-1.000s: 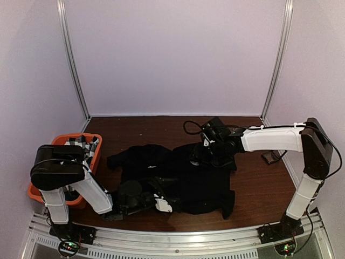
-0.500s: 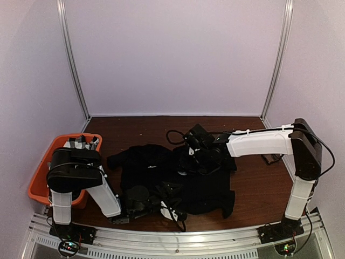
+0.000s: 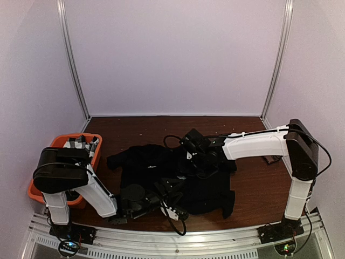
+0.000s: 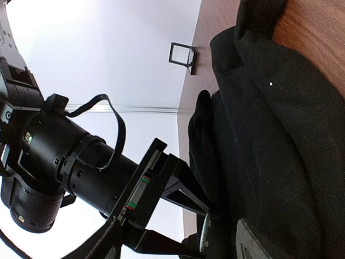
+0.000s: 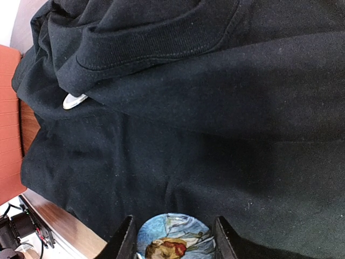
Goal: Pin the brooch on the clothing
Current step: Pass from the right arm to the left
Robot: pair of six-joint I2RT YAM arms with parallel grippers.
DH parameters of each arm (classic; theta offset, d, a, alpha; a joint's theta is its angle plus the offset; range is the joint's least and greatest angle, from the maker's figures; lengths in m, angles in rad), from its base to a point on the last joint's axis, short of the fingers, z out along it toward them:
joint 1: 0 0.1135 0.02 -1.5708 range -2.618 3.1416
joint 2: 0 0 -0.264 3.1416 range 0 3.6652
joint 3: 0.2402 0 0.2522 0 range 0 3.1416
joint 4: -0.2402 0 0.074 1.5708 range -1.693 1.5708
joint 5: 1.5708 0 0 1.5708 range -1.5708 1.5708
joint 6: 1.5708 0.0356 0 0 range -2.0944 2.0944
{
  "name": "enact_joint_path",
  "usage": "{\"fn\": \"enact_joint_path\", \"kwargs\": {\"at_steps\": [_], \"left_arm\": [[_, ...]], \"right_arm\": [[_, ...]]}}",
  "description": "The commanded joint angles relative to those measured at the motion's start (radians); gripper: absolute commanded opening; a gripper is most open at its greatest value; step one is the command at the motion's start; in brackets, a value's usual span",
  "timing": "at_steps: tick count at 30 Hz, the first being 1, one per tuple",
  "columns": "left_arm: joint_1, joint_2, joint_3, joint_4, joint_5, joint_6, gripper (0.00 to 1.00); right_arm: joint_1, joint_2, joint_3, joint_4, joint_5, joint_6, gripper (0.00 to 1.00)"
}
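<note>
the right hand (image 5: 175,238) has moved only a little left and nearer over the last second. it still hangs over the middle of the black t-shirt (image 5: 215,140). its fingers are closed partway onto the brooch (image 5: 173,247), a round badge with a little painted picture, and that sits just above the fabric. can't tell if it's touching yet.

the left hand (image 3: 170,206) has also crept right along the near hem and lies low at the shirt's near edge. honestly i can't tell from any view how far open it is or whether it has any cloth.

so the brooch isn't pinned yet, but it's over the right spot, and i'd call this the line-up just before pressing in. the shirt is pretty rumpled, with a thick fold just beyond the badge, so the cloth probably needs holding flat. the orange bin (image 3: 35,189) stays out of it at the left.
</note>
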Motion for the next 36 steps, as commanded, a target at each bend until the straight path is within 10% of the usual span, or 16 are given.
{"fn": "enact_joint_path", "kwargs": {"at_steps": [1,36], "left_arm": [[0.002,0.033,0.025,0.353,-0.032,0.034,0.73],[0.050,0.171,0.152,0.370,-0.199,0.021,0.41]], "right_arm": [[0.013,-0.036,-0.012,-0.011,0.036,0.010,0.42],[0.051,-0.079,-0.101,0.079,0.000,0.082,0.43]]}}
